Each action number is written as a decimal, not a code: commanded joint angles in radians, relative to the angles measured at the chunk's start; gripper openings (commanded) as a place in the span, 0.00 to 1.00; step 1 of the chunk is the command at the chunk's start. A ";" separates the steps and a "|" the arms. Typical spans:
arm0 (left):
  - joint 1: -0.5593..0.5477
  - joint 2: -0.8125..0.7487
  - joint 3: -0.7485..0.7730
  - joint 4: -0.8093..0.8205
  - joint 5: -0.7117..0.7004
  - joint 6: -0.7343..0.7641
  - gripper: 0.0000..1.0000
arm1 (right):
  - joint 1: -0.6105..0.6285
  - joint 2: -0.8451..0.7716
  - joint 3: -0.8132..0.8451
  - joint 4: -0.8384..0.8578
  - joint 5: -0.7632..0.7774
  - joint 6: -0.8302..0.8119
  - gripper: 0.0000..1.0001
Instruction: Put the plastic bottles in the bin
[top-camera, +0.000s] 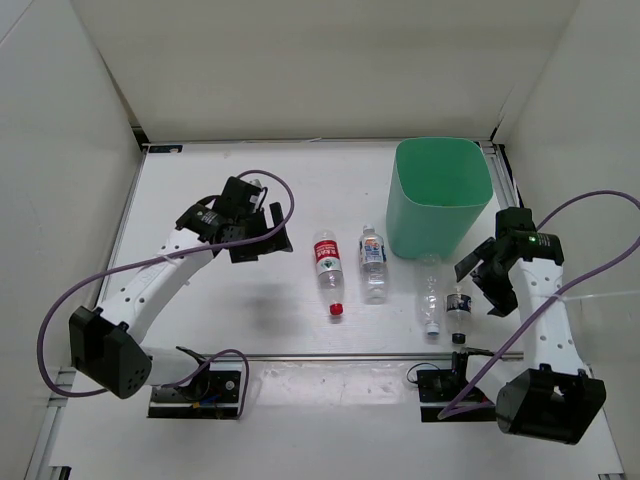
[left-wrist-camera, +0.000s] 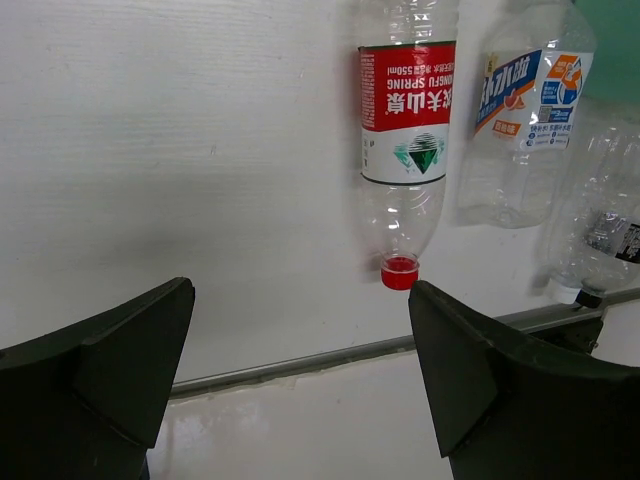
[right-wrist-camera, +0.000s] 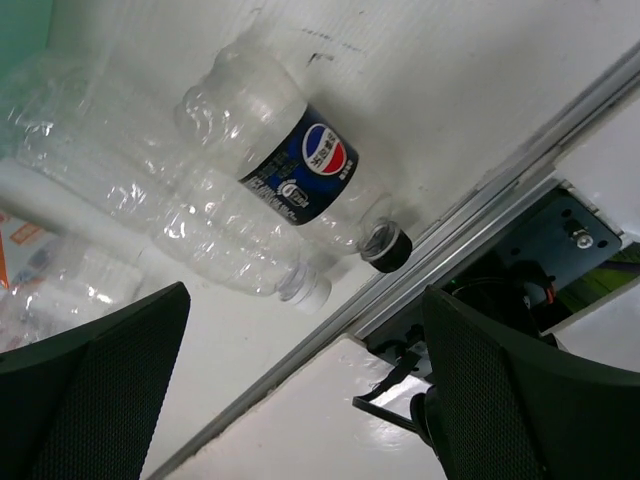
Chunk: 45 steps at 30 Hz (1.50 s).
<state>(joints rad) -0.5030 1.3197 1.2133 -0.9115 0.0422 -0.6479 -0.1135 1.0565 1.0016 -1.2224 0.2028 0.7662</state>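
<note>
Bottles (top-camera: 327, 262), all four, on table (top-camera: 200, 330) outside bin (top-camera: 425, 238)

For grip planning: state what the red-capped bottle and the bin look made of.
Red-capped bottle: apparently thin clear glossy plastic; the table shows through it. Bin: probably opaque mint-green plastic, smooth and evenly coloured, little shine.

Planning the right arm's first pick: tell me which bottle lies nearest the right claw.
The short dark-labelled bottle, rightmost in the row. It lies just left of the right claw; the unlabelled bottle beside it lies farther off.
</note>
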 joint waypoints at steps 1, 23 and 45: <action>-0.006 -0.057 -0.009 0.029 0.007 -0.004 1.00 | -0.006 0.014 -0.026 0.043 -0.112 -0.079 1.00; -0.006 0.000 0.020 -0.026 0.019 0.014 1.00 | -0.118 0.327 -0.066 0.159 -0.129 -0.011 1.00; -0.006 0.079 0.069 -0.035 0.019 0.005 1.00 | -0.169 0.444 -0.115 0.135 -0.120 0.004 0.62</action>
<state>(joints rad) -0.5045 1.4006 1.2507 -0.9497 0.0540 -0.6437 -0.2798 1.5463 0.8722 -1.0233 0.0731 0.7708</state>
